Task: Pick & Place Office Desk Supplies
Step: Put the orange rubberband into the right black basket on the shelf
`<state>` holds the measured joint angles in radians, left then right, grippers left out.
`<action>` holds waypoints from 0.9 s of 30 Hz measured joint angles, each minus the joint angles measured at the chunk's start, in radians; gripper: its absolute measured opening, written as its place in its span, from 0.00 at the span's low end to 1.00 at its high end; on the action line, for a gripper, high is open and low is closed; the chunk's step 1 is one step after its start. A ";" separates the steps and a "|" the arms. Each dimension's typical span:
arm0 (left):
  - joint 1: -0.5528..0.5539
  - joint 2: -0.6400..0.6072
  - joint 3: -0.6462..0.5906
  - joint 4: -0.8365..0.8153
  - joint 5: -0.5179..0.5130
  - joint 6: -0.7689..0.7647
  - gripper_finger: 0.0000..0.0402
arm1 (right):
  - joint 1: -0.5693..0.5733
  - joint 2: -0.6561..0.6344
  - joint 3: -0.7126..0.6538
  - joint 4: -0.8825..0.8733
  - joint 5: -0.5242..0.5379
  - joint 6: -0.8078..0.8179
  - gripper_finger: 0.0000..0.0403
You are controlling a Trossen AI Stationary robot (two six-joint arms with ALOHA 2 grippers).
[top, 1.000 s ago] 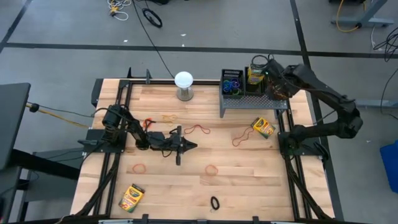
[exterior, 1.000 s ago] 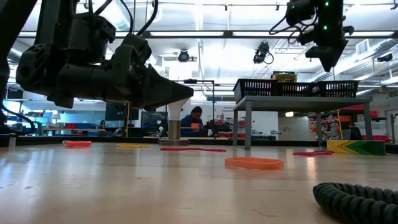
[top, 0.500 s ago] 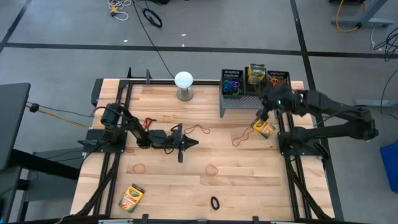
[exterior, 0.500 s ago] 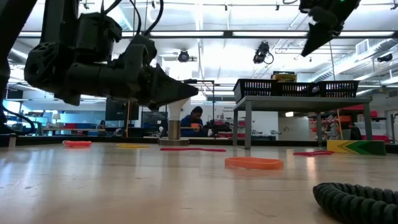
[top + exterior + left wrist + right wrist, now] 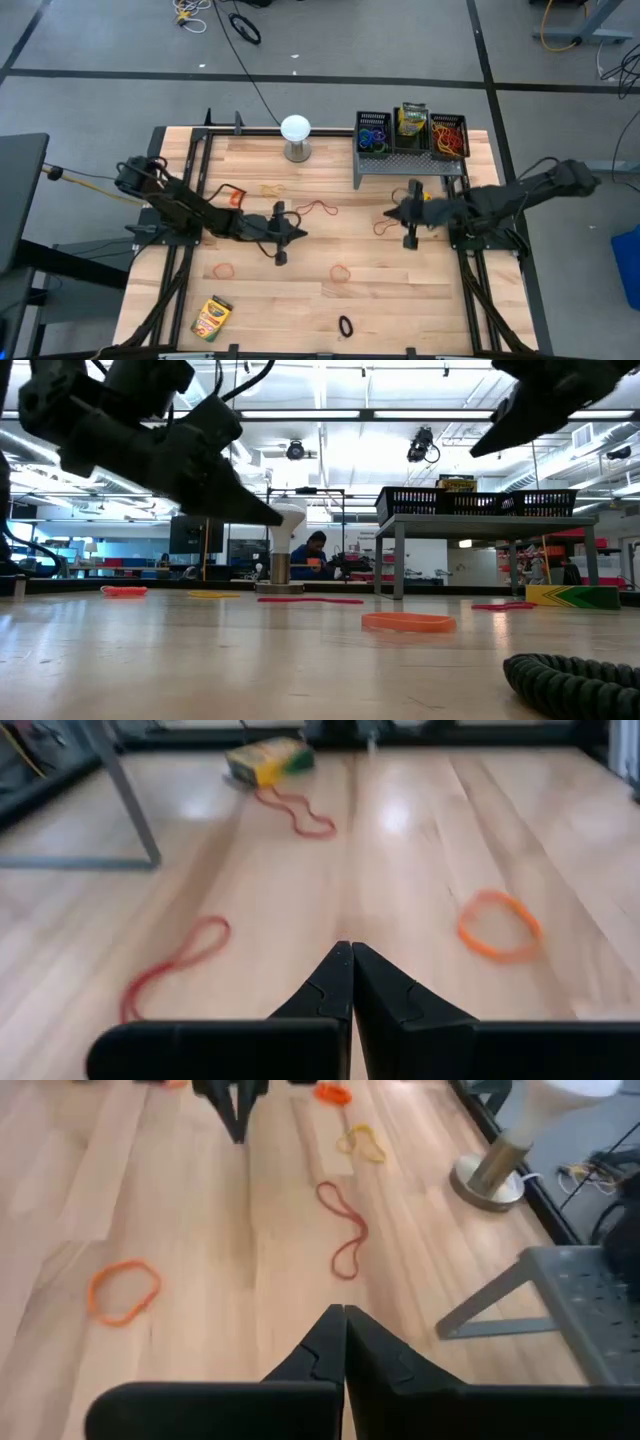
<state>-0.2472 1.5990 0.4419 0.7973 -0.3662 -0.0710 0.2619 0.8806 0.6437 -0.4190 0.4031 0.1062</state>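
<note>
Hovering low over the middle of the table, the left gripper (image 5: 290,234) had its fingers pressed together on nothing, a red rubber band (image 5: 318,208) just beyond it and an orange band (image 5: 342,272) nearer the front. Further right, the right gripper (image 5: 393,213) was likewise closed and empty, beside another red band (image 5: 382,224). Both seemed between picks; next, one must open and descend on a loop bound for the mesh bins (image 5: 411,134) on the riser (image 5: 400,165).

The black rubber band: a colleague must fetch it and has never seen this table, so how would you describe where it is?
Start at the wooden table and go to its near edge, opposite the grey riser with the bins. The black rubber band lies there alone, right of the crayon box. It is the only dark loop; the others are red, orange or yellow.
</note>
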 joint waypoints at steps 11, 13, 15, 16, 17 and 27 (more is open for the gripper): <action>-0.079 0.024 0.173 -0.390 -0.089 -0.093 0.02 | 0.244 0.283 0.034 0.001 0.155 0.188 0.06; -0.089 0.039 0.206 -0.409 -0.089 -0.075 0.02 | 0.266 0.349 0.038 0.057 0.157 0.203 0.10; -0.096 0.059 0.228 -0.414 -0.089 -0.057 0.02 | 0.288 0.414 0.038 0.141 0.143 0.203 0.15; -0.098 0.065 0.234 -0.417 -0.088 -0.055 0.02 | 0.296 0.449 0.038 0.189 0.132 0.202 0.18; -0.100 0.074 0.239 -0.419 -0.086 -0.055 0.02 | 0.304 0.483 0.039 0.237 0.113 0.200 0.22; -0.098 0.154 0.245 -0.411 -0.078 -0.071 0.02 | 0.338 0.760 0.093 0.452 -0.016 0.016 0.48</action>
<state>-0.3456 1.7525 0.6868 0.3862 -0.4446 -0.1425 0.5995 1.6402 0.7364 0.0330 0.3866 0.1217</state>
